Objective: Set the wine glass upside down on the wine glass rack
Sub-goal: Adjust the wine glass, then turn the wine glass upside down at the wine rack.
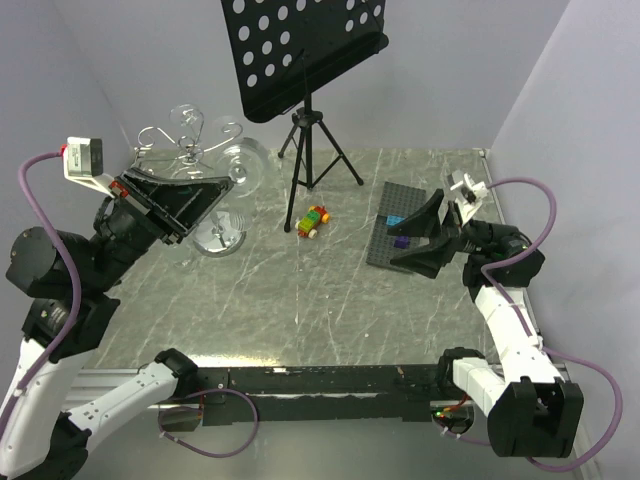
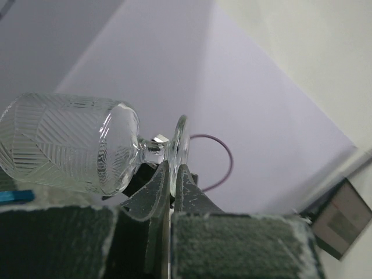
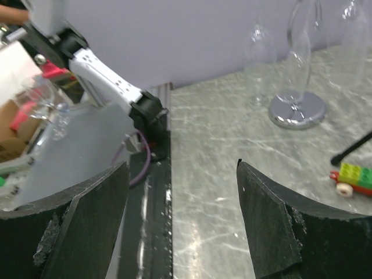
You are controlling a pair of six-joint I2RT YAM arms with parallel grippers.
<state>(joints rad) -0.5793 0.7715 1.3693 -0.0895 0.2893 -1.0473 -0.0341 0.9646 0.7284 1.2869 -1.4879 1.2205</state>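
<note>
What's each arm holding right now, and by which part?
The left gripper pinches the wine glass by its foot; the right gripper is open, holding nothing.

1 overhead view, 2 wrist close-ups

LIGHT: even, bright, diffuse from above | SHADOWS: faint, soft on your table (image 1: pixel 300 310) | GLARE: pale sheen along its near edge; highlights on wine glass (image 2: pixel 70 151) | FOCUS: your right wrist view soft, far glassware (image 3: pixel 258 52) blurred; near pads (image 2: pixel 244 244) fuzzy
</note>
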